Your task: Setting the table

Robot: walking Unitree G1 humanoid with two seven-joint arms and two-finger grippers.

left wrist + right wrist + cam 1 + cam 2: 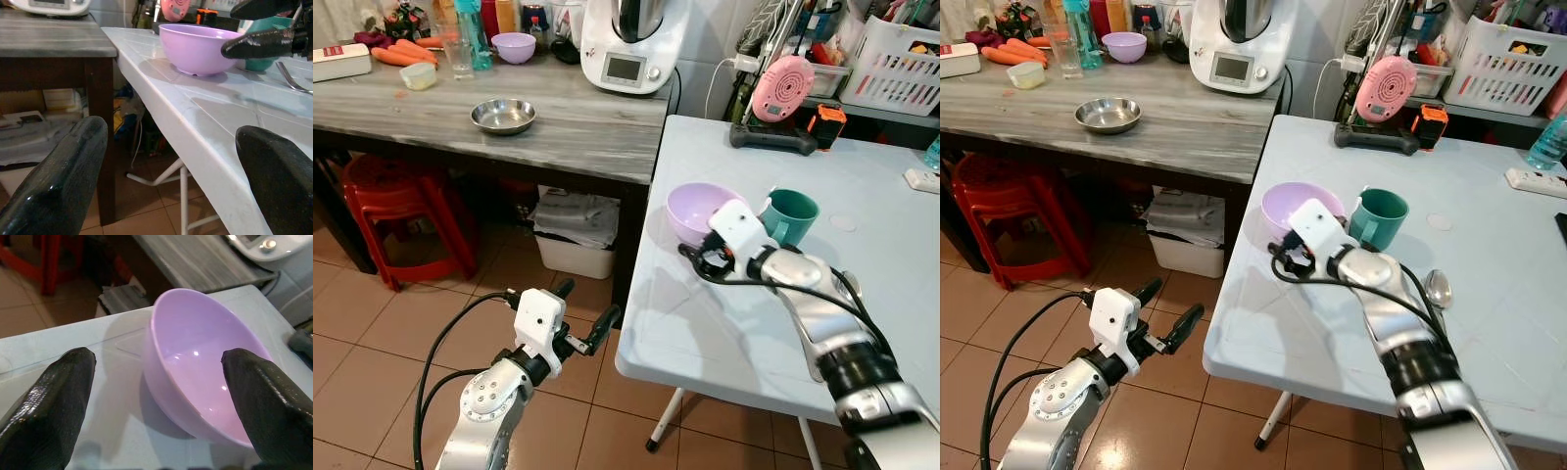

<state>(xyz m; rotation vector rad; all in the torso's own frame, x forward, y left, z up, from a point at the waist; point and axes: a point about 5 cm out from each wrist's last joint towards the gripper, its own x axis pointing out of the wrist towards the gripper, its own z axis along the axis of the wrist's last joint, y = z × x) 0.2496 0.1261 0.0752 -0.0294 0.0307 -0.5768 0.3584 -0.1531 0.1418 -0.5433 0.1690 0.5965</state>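
Pale blue plastic tabletop (862,196) at frame right; grey wood-grain counter (587,122) upper left, red plastic stool (396,211) beneath, terracotta tiled floor (372,343). Lilac plastic bowl (1298,211) upright, mouth up, near the tabletop's left edge, teal mug (1379,217) just beside. Steel spoon (1438,289) right of the forearm, long axis running toward frame bottom. Right gripper (159,406) at the bowl's near side, jaws open. Left gripper (587,308) at about tabletop height, jaws open.
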